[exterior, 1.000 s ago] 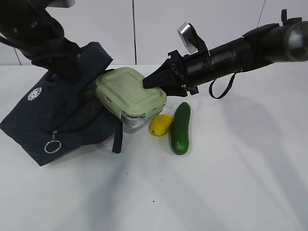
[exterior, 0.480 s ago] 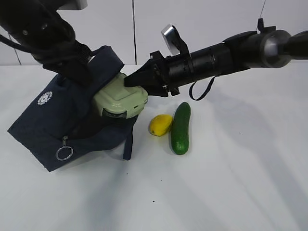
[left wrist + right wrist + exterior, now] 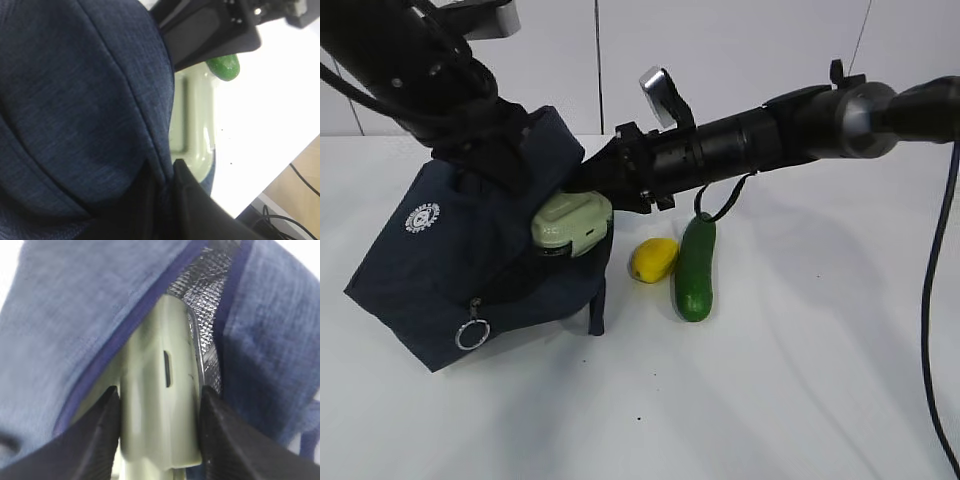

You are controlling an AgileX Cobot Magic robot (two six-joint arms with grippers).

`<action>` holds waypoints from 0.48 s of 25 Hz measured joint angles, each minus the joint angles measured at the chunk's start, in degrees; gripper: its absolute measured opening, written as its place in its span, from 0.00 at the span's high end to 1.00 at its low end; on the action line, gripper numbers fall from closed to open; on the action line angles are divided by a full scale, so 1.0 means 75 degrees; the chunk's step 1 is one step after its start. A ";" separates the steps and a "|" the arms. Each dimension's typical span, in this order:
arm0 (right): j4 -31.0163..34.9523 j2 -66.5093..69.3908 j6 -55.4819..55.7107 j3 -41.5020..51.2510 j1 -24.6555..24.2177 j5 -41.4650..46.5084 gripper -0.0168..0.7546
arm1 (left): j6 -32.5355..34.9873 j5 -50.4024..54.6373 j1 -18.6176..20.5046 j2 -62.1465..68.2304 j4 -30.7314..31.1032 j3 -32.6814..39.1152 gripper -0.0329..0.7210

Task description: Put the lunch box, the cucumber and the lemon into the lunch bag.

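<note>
1. The table (image 3: 800, 400) is a plain white surface with a few tiny dark specks on it. Behind it stands a white wall of panels with thin dark seams.
2. In the left wrist view the table's edge shows, with a strip of light wood floor and dark cables below it.
3. The lunch bag (image 3: 460, 260) is dark navy fabric and sits tilted on the left of the table, its mouth facing right. A round white logo (image 3: 421, 217) is printed on its side; the writing in it is too small to read. A silver ring pull (image 3: 472, 333) hangs low on the front.
4. The lunch box (image 3: 570, 222) with its pale green lid is mostly inside the bag's mouth; only one end sticks out. The right wrist view shows it against the bag's silvery lining (image 3: 205, 285). No label can be read on the lid.
5. The right gripper (image 3: 160, 435) has its fingers (image 3: 102, 435) about half spread, clamped on the two sides of the box.
6. The left gripper (image 3: 167, 200) is pinched closed on the fabric at the bag's upper edge.
7. The lemon (image 3: 653, 259) lies on the table just right of the bag, touching or almost touching the cucumber (image 3: 696, 268), which lies lengthwise beside it under the right arm.
</note>
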 joint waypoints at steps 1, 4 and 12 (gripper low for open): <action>0.0100 0.0074 -0.0052 0.0000 0.0016 -0.0010 0.52 | 0.0003 0.0000 0.0000 0.0014 -0.0048 0.0000 0.94; 0.0410 0.0259 -0.0225 0.0000 0.0073 -0.0052 0.52 | 0.0003 0.0000 0.0000 0.0014 -0.0240 0.0000 0.94; 0.0624 0.0313 -0.0643 0.0000 0.0367 -0.0265 0.52 | 0.0016 0.0000 0.0000 0.0031 -0.0439 0.0000 0.94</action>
